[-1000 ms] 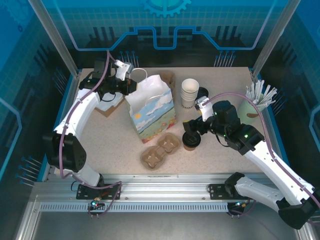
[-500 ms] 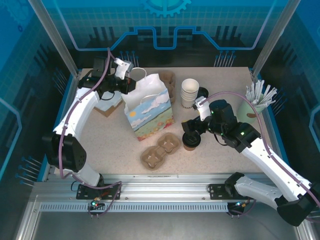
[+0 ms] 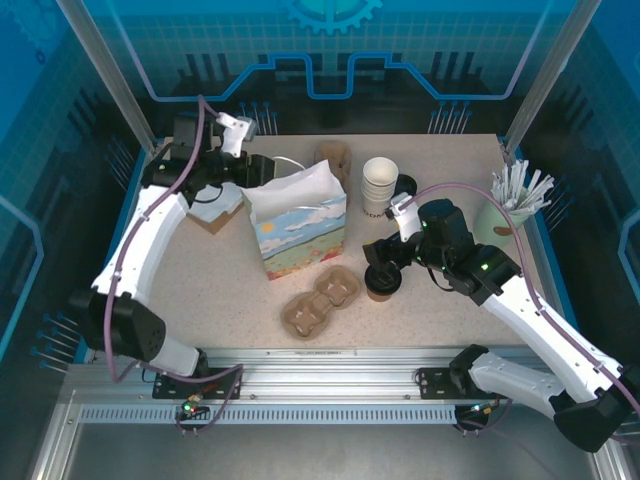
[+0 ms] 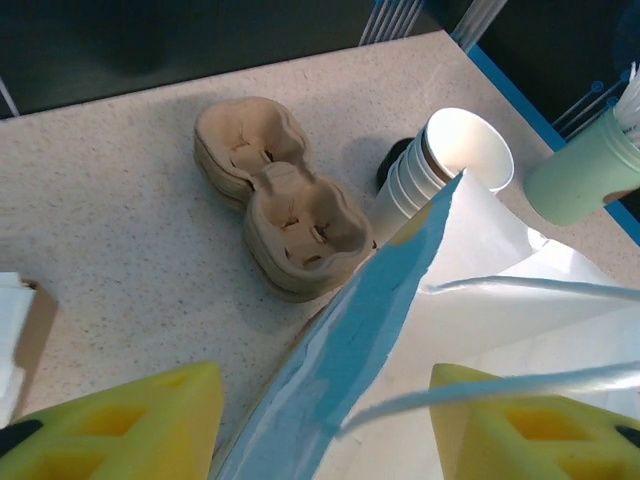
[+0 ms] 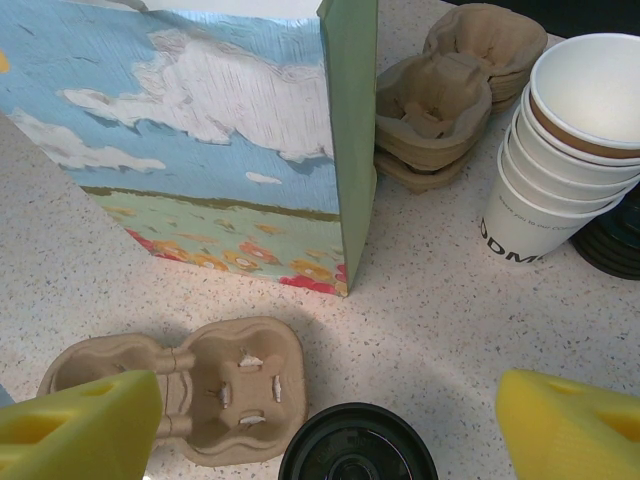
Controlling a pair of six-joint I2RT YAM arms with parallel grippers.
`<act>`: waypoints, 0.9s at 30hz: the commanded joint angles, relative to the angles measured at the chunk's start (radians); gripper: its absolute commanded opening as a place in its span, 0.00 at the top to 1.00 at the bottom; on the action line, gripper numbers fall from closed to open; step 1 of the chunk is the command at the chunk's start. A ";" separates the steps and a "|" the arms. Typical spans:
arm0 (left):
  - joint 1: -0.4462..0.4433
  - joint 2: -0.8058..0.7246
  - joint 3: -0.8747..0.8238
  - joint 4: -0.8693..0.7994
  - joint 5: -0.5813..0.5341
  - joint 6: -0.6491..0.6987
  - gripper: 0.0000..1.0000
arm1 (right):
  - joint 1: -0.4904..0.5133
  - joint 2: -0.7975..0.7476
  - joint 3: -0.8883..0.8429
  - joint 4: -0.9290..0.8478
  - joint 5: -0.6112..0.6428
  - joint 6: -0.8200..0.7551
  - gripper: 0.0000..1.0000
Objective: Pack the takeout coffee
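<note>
The takeout coffee (image 3: 380,285), a brown cup under a black lid (image 5: 358,446), stands on the table right of the paper bag (image 3: 300,225). My right gripper (image 3: 384,264) hovers over it, open, its yellow fingers (image 5: 80,420) wide apart on either side of the lid and not touching it. The bag has a sky-and-flowers print (image 5: 200,120) and a white inside (image 4: 500,290). My left gripper (image 3: 262,170) is at the bag's top left rim. It is open, with the blue rim and a handle string lying between its fingers (image 4: 120,425).
A two-cup pulp carrier (image 3: 320,300) lies in front of the bag. Stacked carriers (image 3: 333,158), white cups (image 3: 379,186) and a loose black lid (image 3: 405,186) sit behind. A green cup of stirrers (image 3: 505,215) stands far right, a cardboard box (image 3: 215,210) far left.
The left gripper opened and rose a little, and the bag stayed roughly in place. The right gripper edged slightly over the coffee, then held still.
</note>
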 commanded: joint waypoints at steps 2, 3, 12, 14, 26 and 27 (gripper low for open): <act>-0.004 -0.161 -0.062 -0.043 -0.109 -0.119 0.39 | -0.006 -0.006 0.022 -0.016 -0.024 0.022 0.12; -0.006 -0.205 -0.091 -0.044 -0.102 -0.147 0.39 | -0.005 -0.005 0.019 -0.011 -0.030 0.026 0.12; -0.317 -0.568 -0.437 -0.051 -0.110 -0.165 0.38 | -0.008 0.044 0.024 0.029 -0.067 0.031 0.12; -0.425 -0.602 -0.522 -0.021 -0.152 -0.183 0.39 | -0.013 0.057 0.025 0.036 -0.069 0.031 0.12; -0.778 -0.271 -0.681 0.166 -0.393 -0.162 0.40 | -0.046 0.037 -0.016 -0.007 -0.072 0.048 0.12; -0.778 -0.242 -0.674 0.160 -0.407 -0.160 0.40 | -0.046 0.030 -0.018 -0.013 -0.066 0.048 0.12</act>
